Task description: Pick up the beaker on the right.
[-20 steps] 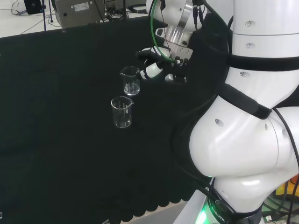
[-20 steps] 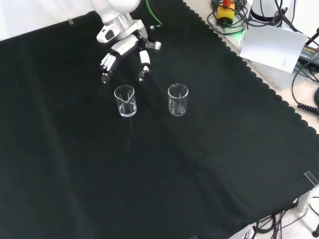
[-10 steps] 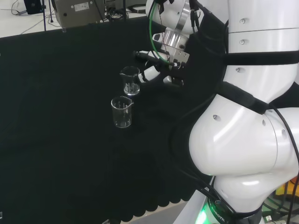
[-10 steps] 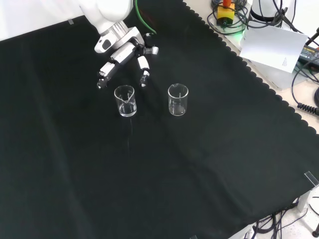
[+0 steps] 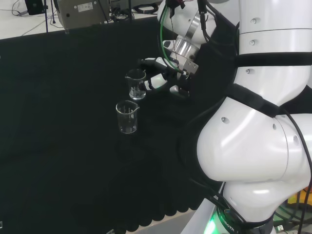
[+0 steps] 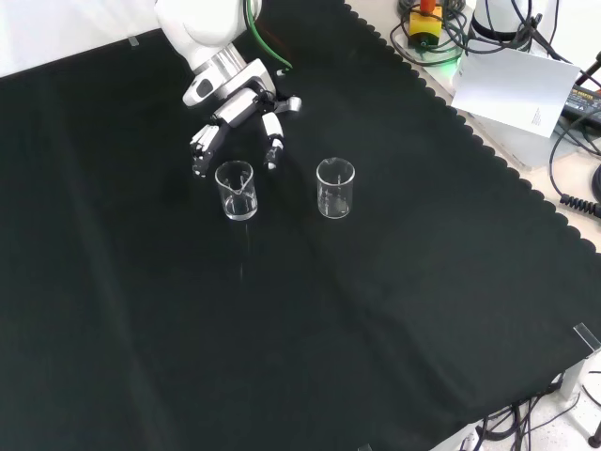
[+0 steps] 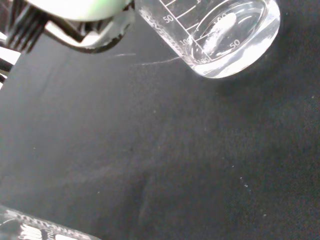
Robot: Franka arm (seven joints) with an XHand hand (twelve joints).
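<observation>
Surface: bench point(image 6: 394, 310), draped in black cloth with a scalloped edge along its right side in the front view.

Room, front view, beyond the scalloped edge: a white sheet of paper point(image 6: 512, 89), with black cables and grey equipment around it. Head view, beyond the cloth's far edge: a grey metal box point(image 5: 83, 10) on a pale floor.

Ware, front view, left to right: left beaker point(image 6: 235, 190), clear glass, upright, spout toward the camera; right beaker point(image 6: 335, 188), clear glass, upright, standing apart to the right of the left beaker at about the same depth. In the head view the left beaker point(image 5: 136, 84) is the farther one and the right beaker point(image 5: 127, 116) the nearer.

Robot hand point(image 6: 235, 111): comes in from the top of the front view, just behind the left beaker, fingers spread and reaching down on either side of its rim, released, grasping nothing. In the head view the robot hand point(image 5: 163, 73) sits just right of the left beaker, fingertips close to the glass; whether they touch is unclear.

Wrist view: the base of a graduated beaker lies close to the palm.
</observation>
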